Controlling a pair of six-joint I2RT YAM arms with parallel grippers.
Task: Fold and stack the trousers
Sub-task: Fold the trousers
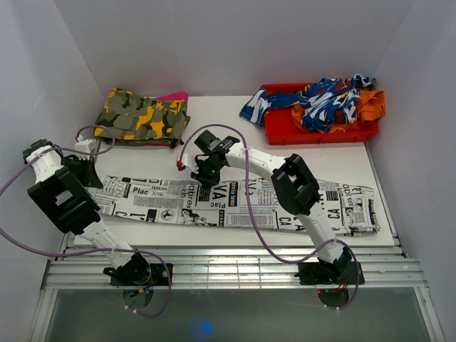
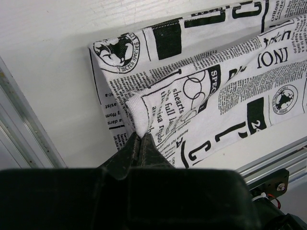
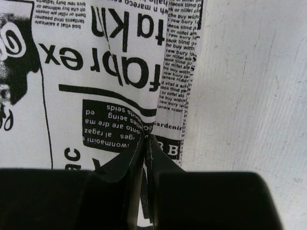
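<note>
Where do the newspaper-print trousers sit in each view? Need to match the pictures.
Top external: the trousers stretch flat, left to right, across the near half of the table.
Left wrist: the trousers fill the centre and right, one end at upper left.
Right wrist: the trousers cover the left two thirds.
Shared landmark: bare white table beside the cloth's edge.

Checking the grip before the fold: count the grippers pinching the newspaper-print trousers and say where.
2. The left gripper is shut on a raised fold at the trousers' left end; the right gripper is shut on their far edge, left of the middle. None hidden.
</note>
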